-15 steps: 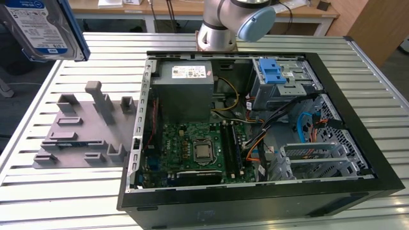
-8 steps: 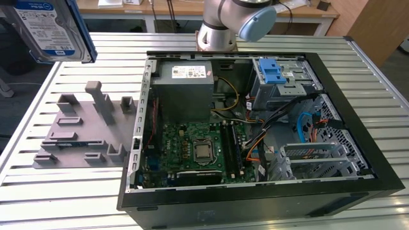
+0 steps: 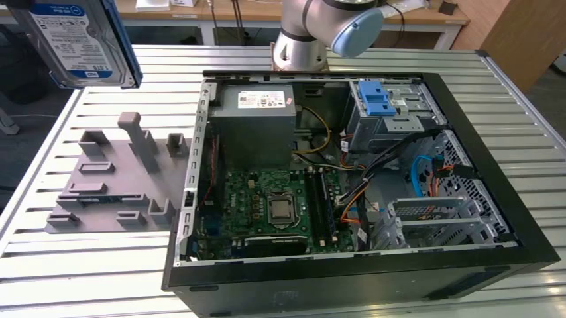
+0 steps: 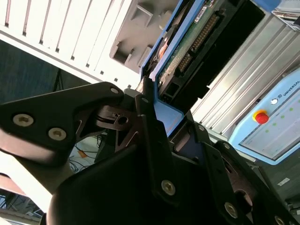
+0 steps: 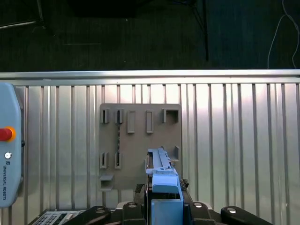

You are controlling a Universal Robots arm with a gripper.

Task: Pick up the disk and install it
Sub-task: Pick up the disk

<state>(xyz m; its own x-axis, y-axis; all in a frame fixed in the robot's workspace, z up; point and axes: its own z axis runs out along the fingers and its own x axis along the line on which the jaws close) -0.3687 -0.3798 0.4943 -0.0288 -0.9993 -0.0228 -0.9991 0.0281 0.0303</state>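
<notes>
Disk (image 3: 79, 43) held above the ribbed metal surface (image 5: 234, 140)
The black gripper (image 4: 168, 119) clamps the flat, blue-railed disk over a grey moulded plastic fixture (image 5: 140, 140).

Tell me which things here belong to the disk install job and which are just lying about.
Job: the disk, held in the shut gripper; the open computer case; probably its silver drive cage with the blue latch.
Lying about: grey slotted holder on the table; teach pendant; power supply box.
</notes>
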